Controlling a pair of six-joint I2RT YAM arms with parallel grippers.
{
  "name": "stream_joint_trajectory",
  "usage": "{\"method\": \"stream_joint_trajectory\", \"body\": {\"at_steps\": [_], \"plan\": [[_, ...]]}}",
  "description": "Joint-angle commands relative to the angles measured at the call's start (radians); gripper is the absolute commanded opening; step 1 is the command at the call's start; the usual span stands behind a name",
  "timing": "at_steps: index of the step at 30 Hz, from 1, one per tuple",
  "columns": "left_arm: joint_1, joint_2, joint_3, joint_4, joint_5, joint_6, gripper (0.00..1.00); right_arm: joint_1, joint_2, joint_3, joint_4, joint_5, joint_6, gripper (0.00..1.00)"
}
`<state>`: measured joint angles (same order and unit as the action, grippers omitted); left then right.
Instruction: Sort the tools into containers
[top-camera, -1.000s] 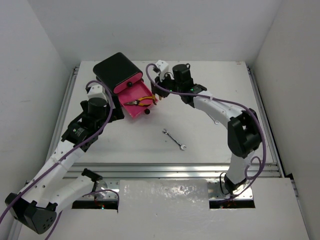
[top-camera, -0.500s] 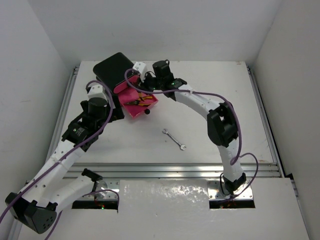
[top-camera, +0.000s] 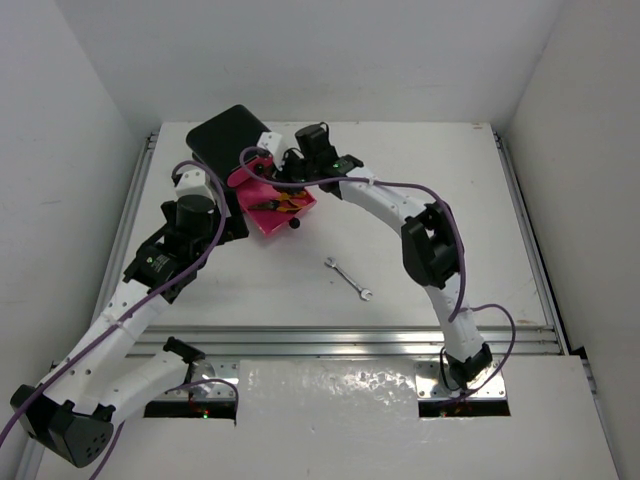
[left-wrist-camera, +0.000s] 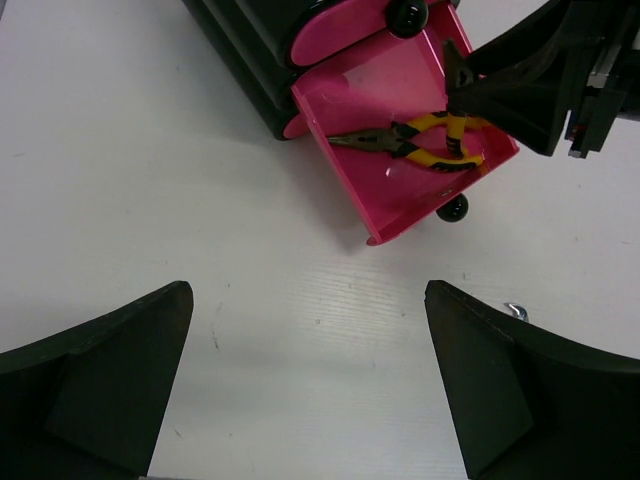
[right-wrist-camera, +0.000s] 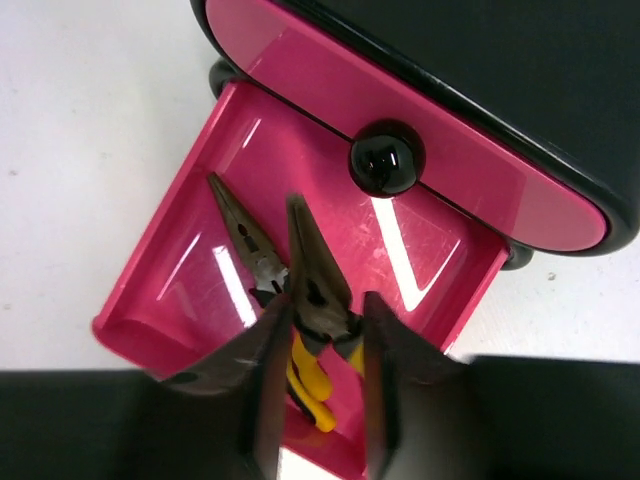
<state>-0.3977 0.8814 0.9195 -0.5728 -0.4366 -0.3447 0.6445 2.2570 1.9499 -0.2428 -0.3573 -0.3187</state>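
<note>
Right wrist camera looks down between its own fingers: the right gripper (right-wrist-camera: 325, 305) is pinched nearly closed on a pair of yellow-and-black-handled, dark-nosed metal pliers (right-wrist-camera: 312, 275). It grips them around the pivot, with the nose pointing away beyond the fingertips and the yellow handles running back between the fingers. Directly under the hand lies the glossy magenta-pink plastic drawer (right-wrist-camera: 165, 285), pulled out of the glossy black rounded-corner box (right-wrist-camera: 480, 60). A shut pink drawer front (right-wrist-camera: 300, 85) with a small black round knob (right-wrist-camera: 387, 158) sits just past the fingertips. Just beside the held pliers, off that gripper's left finger, the loose pliers (right-wrist-camera: 245, 235) lie on the drawer floor. That makes two pliers in all. One thin silver open-ended wrench (top-camera: 349, 278) lies on the white table (top-camera: 404, 280), well apart from the right hand and back towards the arm bases. In the left wrist view its tip shows just outside one finger. The right arm reaches from its base across to the far left, its elbow raised and the wrist tipped down over the drawer. The left gripper (left-wrist-camera: 308, 300) is spread wide and holds nothing. It hangs well above the table with the open drawer ahead of its fingertips, and its arm extends forward along the left side.
</note>
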Motion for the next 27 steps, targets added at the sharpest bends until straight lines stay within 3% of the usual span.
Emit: {"method": "stream_joint_trajectory", "body": {"at_steps": [1,7,11,14,15,16,18,20,27], "plan": [[0.011,-0.022,-0.001,0.034,-0.008,0.01,1.0,0.007,0.029,0.058,0.014,0.027,-0.02,0.33],[0.011,-0.022,-0.002,0.033,-0.01,0.01,1.0,0.011,0.035,0.076,0.031,0.041,0.001,0.59],[0.011,-0.021,-0.002,0.034,-0.01,0.01,1.0,0.01,0.012,0.063,0.037,0.053,0.021,0.63],[0.011,-0.021,-0.002,0.033,-0.01,0.009,1.0,0.007,-0.06,-0.018,0.069,0.144,0.166,0.65],[0.011,-0.022,-0.002,0.033,-0.011,0.009,1.0,0.009,-0.08,-0.041,0.08,0.194,0.231,0.77],[0.011,-0.022,-0.001,0.033,-0.013,0.009,1.0,0.007,-0.1,-0.066,0.076,0.306,0.295,0.8],[0.011,-0.022,-0.002,0.033,-0.013,0.009,1.0,0.004,-0.173,-0.17,0.053,0.375,0.486,0.82],[0.011,-0.021,-0.002,0.034,-0.011,0.009,1.0,0.003,-0.227,-0.326,0.082,0.304,0.545,0.81],[0.011,-0.018,-0.002,0.034,-0.002,0.009,1.0,-0.002,-0.355,-0.631,0.273,0.224,0.575,0.61]]}}
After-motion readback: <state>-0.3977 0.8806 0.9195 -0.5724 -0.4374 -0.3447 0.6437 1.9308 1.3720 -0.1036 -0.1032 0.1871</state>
